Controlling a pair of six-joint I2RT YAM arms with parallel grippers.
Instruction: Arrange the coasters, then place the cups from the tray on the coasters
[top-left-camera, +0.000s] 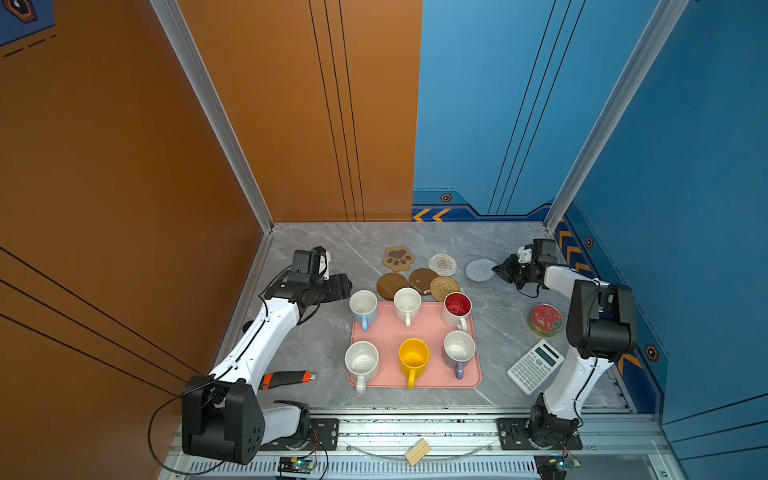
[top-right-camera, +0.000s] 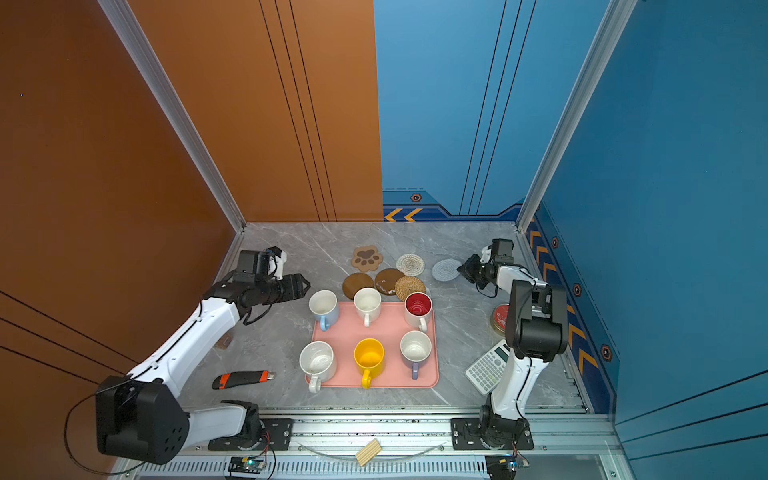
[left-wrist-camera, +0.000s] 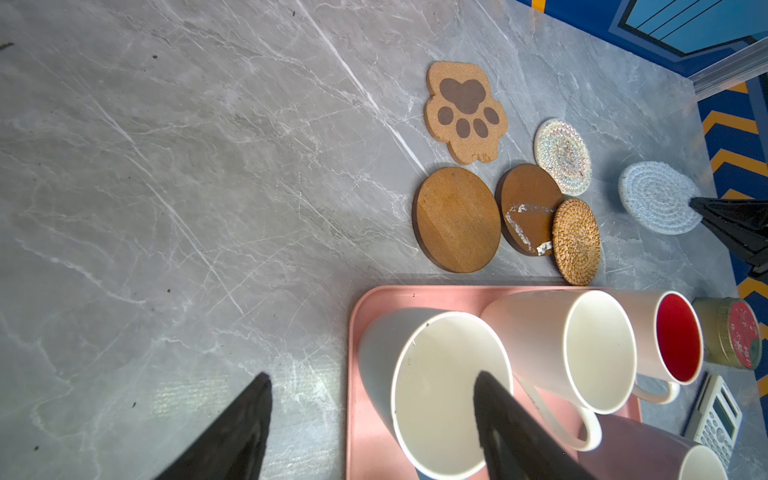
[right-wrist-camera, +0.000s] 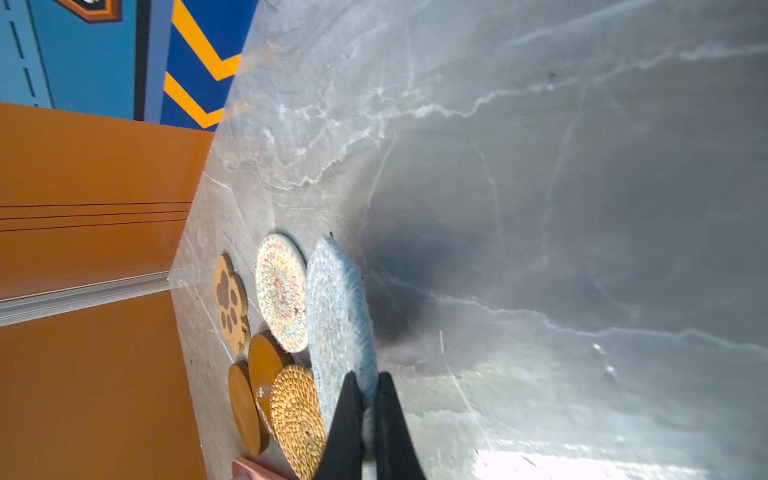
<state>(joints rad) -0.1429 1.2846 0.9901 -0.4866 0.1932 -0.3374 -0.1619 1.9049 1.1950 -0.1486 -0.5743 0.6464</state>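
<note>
Five coasters lie behind the pink tray (top-left-camera: 390, 334): a paw shape (top-left-camera: 399, 258), a cream woven one (top-left-camera: 442, 264), two brown discs (top-left-camera: 392, 286) (top-left-camera: 420, 279) and a rattan one (top-left-camera: 445, 288) overlapping the second disc. To their right, the pale blue-grey coaster (top-left-camera: 478, 269) (right-wrist-camera: 336, 307) has its edge pinched by my shut right gripper (top-left-camera: 497, 270) (right-wrist-camera: 365, 376). Several cups stand on the tray, among them light blue (top-left-camera: 363, 306), yellow (top-left-camera: 413, 357) and red-lined (top-left-camera: 457, 308). My left gripper (top-left-camera: 348, 286) (left-wrist-camera: 372, 374) hangs open and empty just left of the light blue cup (left-wrist-camera: 432, 386).
A red-topped tin (top-left-camera: 545, 319) and a white calculator (top-left-camera: 535, 366) sit right of the tray, near the right arm. An orange-and-black utility knife (top-left-camera: 286, 379) lies front left. Walls close in the back and both sides.
</note>
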